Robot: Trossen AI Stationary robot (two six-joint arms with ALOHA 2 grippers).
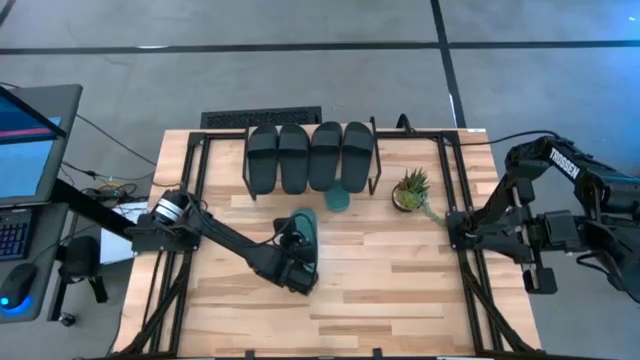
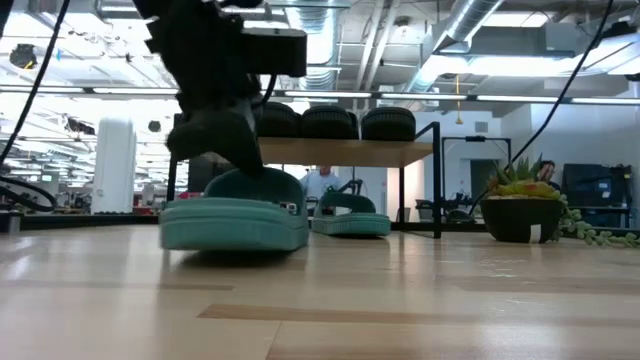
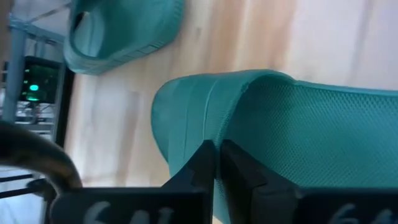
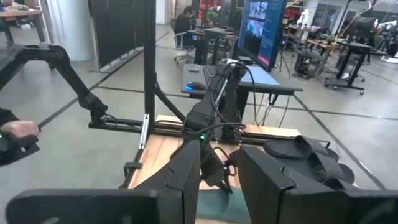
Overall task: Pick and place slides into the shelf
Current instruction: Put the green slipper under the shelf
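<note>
The shelf (image 2: 350, 152) stands at the table's far middle with four black slides (image 1: 310, 155) side by side on its plank top. One teal slide (image 1: 338, 200) lies on the table at the shelf's front, partly under it. A second teal slide (image 1: 302, 232) lies nearer the table's middle, and my left gripper (image 1: 295, 265) is shut on its strap. In the low view this slide (image 2: 235, 222) sits under the dark gripper. My right gripper (image 4: 219, 168) is open and empty at the table's right edge (image 1: 462, 232). My left gripper pinches the teal slide's strap at its edge between its two fingers, one on the textured inner side and one on the smooth outer side. The fingers come from above, slanting down. The slide lies level with its sole on the table, or barely off it.
A small potted plant (image 1: 410, 190) stands to the right of the shelf, its trailing stem reaching toward the right arm. A monitor and keyboard (image 1: 20, 150) stand off the table's left side. A person's hand (image 4: 18, 130) shows beyond the table. Bare tabletop (image 1: 400, 290) lies in the near half.
</note>
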